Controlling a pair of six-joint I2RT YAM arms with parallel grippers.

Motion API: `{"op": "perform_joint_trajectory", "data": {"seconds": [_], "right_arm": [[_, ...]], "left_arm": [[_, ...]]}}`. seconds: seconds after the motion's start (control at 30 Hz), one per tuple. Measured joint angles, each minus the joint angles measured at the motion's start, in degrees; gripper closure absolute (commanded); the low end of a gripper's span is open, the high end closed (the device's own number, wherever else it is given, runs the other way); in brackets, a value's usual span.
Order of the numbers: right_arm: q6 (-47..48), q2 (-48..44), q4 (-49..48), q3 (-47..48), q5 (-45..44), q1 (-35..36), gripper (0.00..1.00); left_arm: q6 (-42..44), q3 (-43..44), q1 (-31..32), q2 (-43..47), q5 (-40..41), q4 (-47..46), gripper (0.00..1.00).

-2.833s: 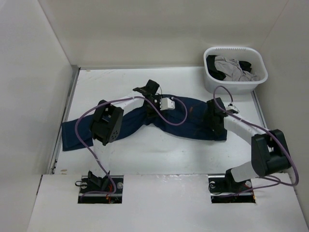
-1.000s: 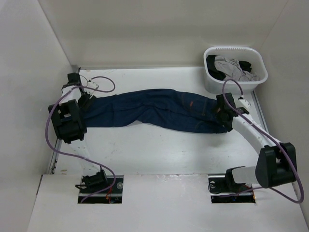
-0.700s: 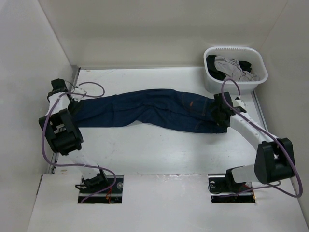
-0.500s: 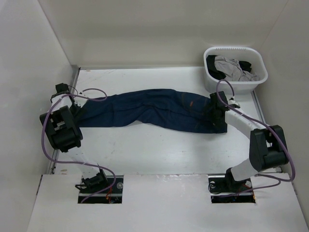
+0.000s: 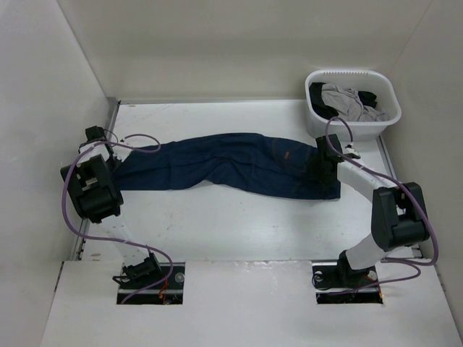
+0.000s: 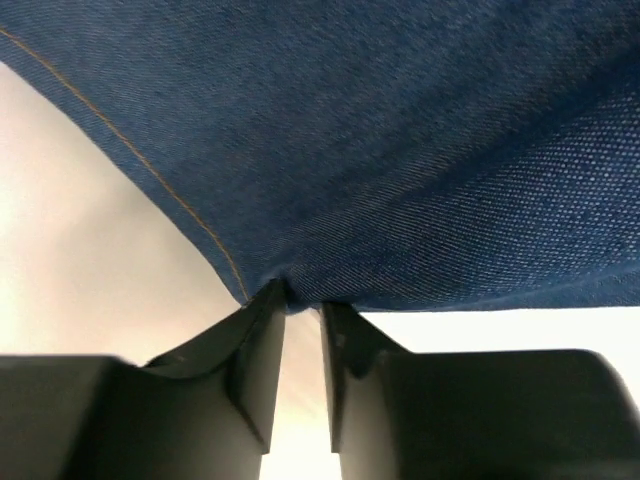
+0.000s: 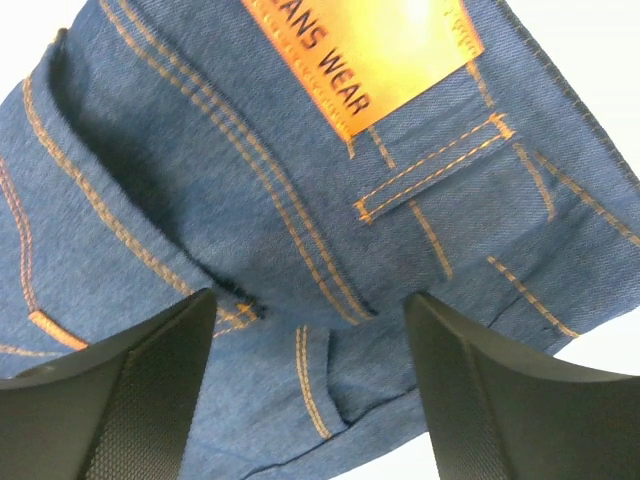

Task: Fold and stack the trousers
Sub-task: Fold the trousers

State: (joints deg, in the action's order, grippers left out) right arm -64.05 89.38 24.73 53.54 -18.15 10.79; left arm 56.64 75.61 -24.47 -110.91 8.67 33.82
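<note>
The dark navy trousers lie stretched across the table, leg ends at the left and waist at the right. My left gripper sits at the leg ends. In the left wrist view its fingers stand nearly together, with the denim hem edge pinched between the tips of the gripper. My right gripper is over the waist. In the right wrist view it is open, its jaws wide either side of the waistband, below the tan patch.
A white basket stands at the back right, holding a grey garment and a black garment. White walls close in the table at the left, back and right. Purple cables loop off both arms.
The left gripper moved out from mid-table to the leg ends and closed on the hem. The right gripper shifted slightly toward the back over the waist and narrowed its jaws.
</note>
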Motion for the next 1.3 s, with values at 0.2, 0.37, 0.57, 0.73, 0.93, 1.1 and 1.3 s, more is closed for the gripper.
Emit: {"op": "perform_joint_trajectory", "data": {"seconds": [0.2,0.37,0.57,0.73,0.93,1.1,1.3], "right_arm": [[0.4,0.8,-0.4,0.0,-0.8,-0.9,0.59],[1.7,1.0,-0.7,0.0,-2.5,-2.5,1.0],[3.6,-3.6,-1.1,-1.7,-2.9,-7.3,1.0],[7.5,-12.9,-1.0,-2.4,-0.4,-10.2,1.0],[11.0,-18.7,-0.7,-4.1,1.3,-10.8,1.0],[8.2,-21.5,0.2,-12.9,1.7,-10.6,0.89],[4.0,-20.8,2.8,-19.8,2.6,-10.8,0.0]], "left_arm": [[0.0,0.0,-0.1,0.0,0.1,-1.8,0.97],[0.0,0.0,-0.9,0.1,0.0,-4.2,1.0],[0.0,0.0,-2.2,1.3,-1.1,-6.9,1.0],[0.0,1.0,-1.9,2.2,-3.4,-6.8,1.0],[1.0,0.6,-1.7,4.8,-4.3,-7.5,0.98],[3.9,-7.2,-2.5,10.3,-3.4,-10.5,0.94],[7.0,-13.9,-3.0,10.6,-1.3,-12.3,0.45]]}}
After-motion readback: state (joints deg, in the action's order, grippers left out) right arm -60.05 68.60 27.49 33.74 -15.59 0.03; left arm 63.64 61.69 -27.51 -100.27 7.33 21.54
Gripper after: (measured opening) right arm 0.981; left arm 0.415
